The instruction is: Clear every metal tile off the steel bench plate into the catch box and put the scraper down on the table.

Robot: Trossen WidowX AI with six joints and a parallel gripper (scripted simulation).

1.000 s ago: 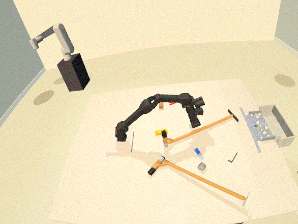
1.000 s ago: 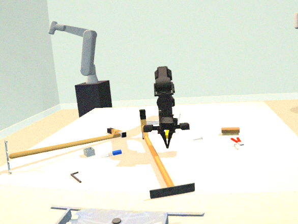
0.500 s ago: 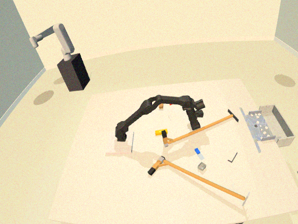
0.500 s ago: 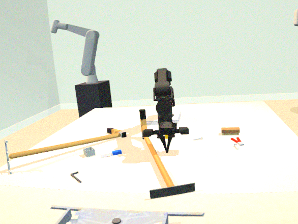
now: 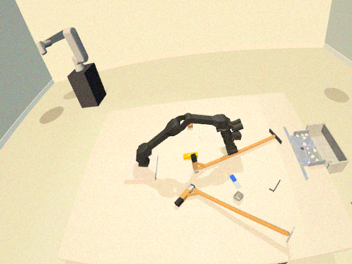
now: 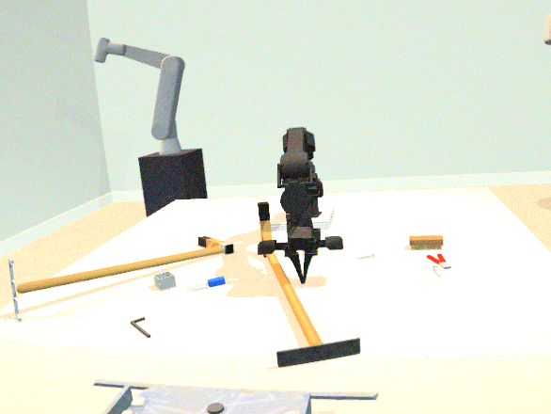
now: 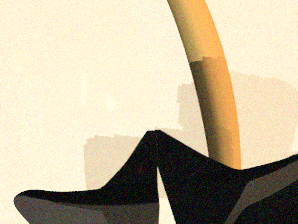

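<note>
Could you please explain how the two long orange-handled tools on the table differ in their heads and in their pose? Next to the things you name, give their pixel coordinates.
The tool nearer the end effector [image 5: 232, 152] [image 6: 303, 281] has a solid black blade [image 5: 275, 136] [image 6: 319, 352]; the other tool's head [image 5: 290, 234] [image 6: 14, 290] is pale grey. The black-bladed tool's blade is toward the bench plate [image 5: 307, 150] [image 6: 188, 397], while the grey-headed tool's head is farther from it. Both have long orange shafts.

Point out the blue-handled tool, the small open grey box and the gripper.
Blue-handled tool [image 5: 233, 177] [image 6: 216, 281]: top and exterior views, on its handle.
Small grey box [image 5: 238, 196] [image 6: 165, 281]: top and exterior views, on its side.
Gripper [image 6: 303, 282] [image 7: 153, 136]: exterior and wrist views, between fingertips.
</note>
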